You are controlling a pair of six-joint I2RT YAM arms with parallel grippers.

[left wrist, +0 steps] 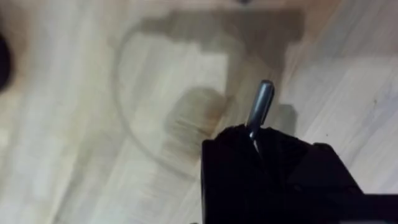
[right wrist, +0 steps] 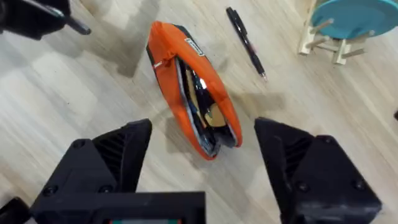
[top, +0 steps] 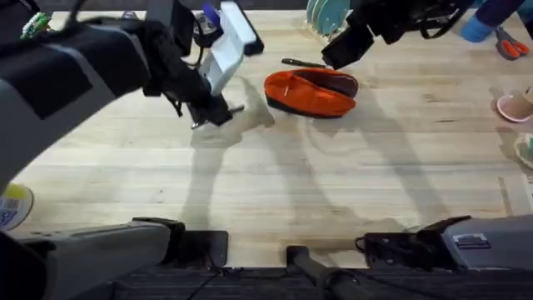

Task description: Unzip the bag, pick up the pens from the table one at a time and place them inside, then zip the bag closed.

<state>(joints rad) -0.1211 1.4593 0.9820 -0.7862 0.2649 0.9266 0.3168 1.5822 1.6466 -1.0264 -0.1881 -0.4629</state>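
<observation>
Well, the table (top: 275,175) is a wide run of pale wood planks, its grain plain to see and soft shadows of the arms lying across it. The left gripper (top: 218,112) hangs over the planks to the left of the bag (top: 311,92), its black fingers pressed together on the silvery-grey pen (left wrist: 260,107), whose end sticks out past the fingertips; the shadow of gripper and pen falls on the wood just beneath. The bag lies on its side, orange with a dark base, its zipper mouth gaping so the dark lining and something glossy inside show in the right wrist view. The right gripper (top: 340,52) is up above the bag's far end, fingers (right wrist: 115,158) spread wide with nothing between them, the pouch lying in the gap below. The black pen (right wrist: 246,42) rests flat on the wood just beyond the bag, apart from it and not touched by either gripper. Farther back, near the right gripper, a teal disc on a small wooden stand (right wrist: 345,25) sits on the tabletop. Scissors (top: 510,43) lie toward the far right corner, and a pink cup (top: 515,105) stands at the right edge.
</observation>
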